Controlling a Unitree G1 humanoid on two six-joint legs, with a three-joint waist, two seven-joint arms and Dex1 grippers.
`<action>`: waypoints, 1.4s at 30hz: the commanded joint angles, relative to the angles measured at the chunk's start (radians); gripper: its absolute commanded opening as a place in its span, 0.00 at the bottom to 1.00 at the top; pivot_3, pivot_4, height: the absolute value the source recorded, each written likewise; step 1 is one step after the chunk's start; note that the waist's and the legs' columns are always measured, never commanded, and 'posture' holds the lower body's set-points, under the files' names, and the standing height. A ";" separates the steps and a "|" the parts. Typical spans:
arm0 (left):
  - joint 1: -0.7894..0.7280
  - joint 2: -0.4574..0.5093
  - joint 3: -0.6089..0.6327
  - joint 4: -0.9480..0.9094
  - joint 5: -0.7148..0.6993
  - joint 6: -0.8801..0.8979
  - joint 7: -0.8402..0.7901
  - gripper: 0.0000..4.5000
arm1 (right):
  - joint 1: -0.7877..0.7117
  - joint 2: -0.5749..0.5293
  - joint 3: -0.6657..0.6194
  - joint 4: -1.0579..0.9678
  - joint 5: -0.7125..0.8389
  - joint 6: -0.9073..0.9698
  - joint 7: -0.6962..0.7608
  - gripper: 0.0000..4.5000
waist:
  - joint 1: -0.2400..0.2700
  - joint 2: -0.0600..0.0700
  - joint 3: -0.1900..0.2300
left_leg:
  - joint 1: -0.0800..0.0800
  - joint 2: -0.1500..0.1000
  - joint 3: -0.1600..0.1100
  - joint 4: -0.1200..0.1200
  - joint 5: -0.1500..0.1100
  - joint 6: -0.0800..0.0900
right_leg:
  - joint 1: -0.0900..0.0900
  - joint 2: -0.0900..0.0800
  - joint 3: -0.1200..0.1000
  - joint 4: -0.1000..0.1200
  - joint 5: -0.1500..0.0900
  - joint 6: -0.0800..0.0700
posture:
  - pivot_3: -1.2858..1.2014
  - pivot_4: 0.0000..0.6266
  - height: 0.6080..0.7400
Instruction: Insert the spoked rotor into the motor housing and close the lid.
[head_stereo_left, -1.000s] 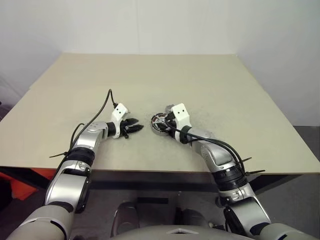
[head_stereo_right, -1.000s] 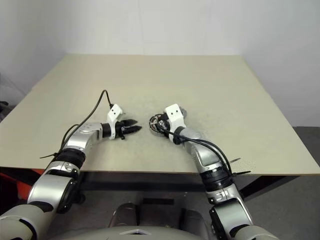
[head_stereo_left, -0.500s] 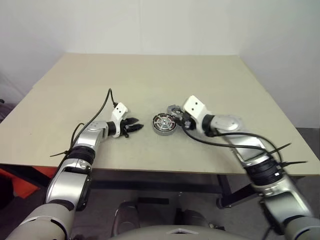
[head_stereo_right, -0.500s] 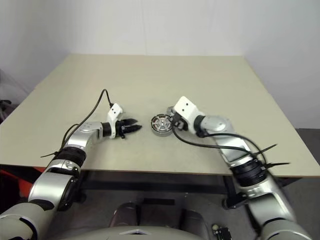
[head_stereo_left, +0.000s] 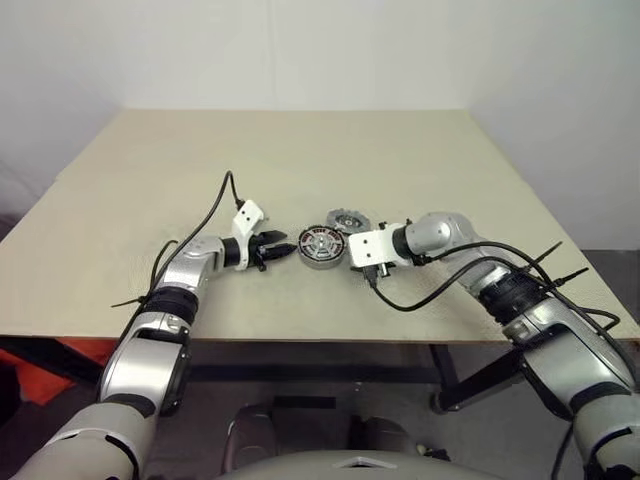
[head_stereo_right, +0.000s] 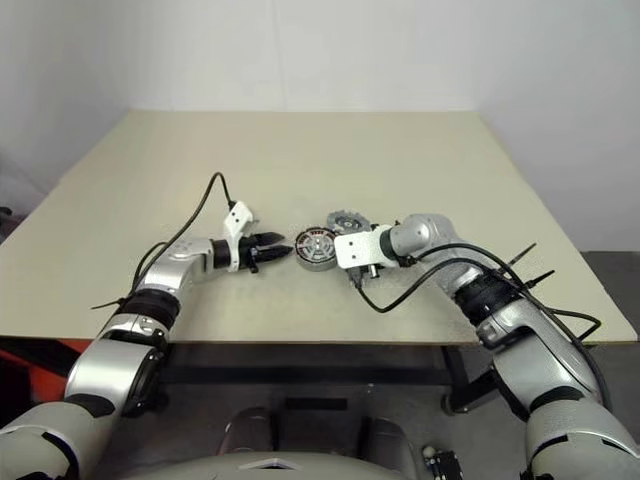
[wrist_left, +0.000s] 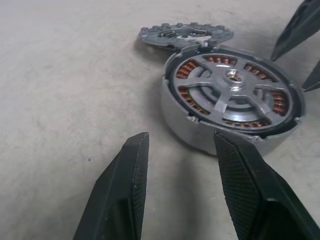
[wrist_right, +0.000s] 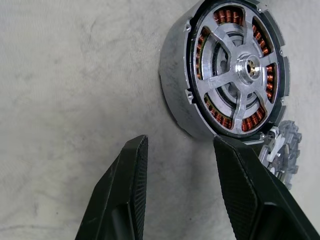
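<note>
The motor housing stands on the table between my two grippers. The spoked rotor lies seated inside it, silver spokes over the copper windings. Just behind the housing lies the lid, a grey notched disc, its near edge against the housing's wall. My left gripper is open and empty, its tips a short way off the housing's left side. The right gripper is open and empty too, a little off the housing's right side, pointing down at the table beside it.
The beige table stretches wide behind and to both sides of the parts. Black cables loop from each wrist over the tabletop. The table's front edge runs just below my forearms.
My right gripper has drawn back off the housing to the right and rolled over, its elbow swinging outward. The lid now shows uncovered behind the housing. The left gripper has moved slightly toward the housing.
</note>
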 joint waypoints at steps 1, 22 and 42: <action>0.016 0.012 0.014 -0.059 -0.012 0.002 0.008 0.49 | -0.044 0.026 -0.009 0.021 -0.026 -0.059 0.006 0.46 | -0.007 0.000 0.000 | 0.000 0.000 0.000 0.000 0.000 0.000 | 0.000 0.000 0.000 0.000 0.000 0.000 | 0.52 0.00 1.00; 0.042 0.011 0.011 -0.107 -0.013 0.037 0.029 0.49 | -0.079 0.084 -0.047 0.057 -0.061 -0.085 0.013 0.46 | -0.007 0.000 0.000 | -0.003 0.000 0.000 0.000 -0.001 0.002 | -0.002 0.000 0.000 -0.001 0.001 -0.001 | 0.52 0.00 1.00; 0.057 0.022 0.026 -0.121 -0.022 0.037 0.062 0.49 | -0.096 0.170 -0.053 0.286 -0.116 -0.180 -0.052 0.00 | -0.014 -0.001 0.000 | 0.006 0.001 0.000 0.000 -0.001 0.001 | 0.004 0.001 0.000 0.000 0.000 0.000 | 0.52 0.00 1.00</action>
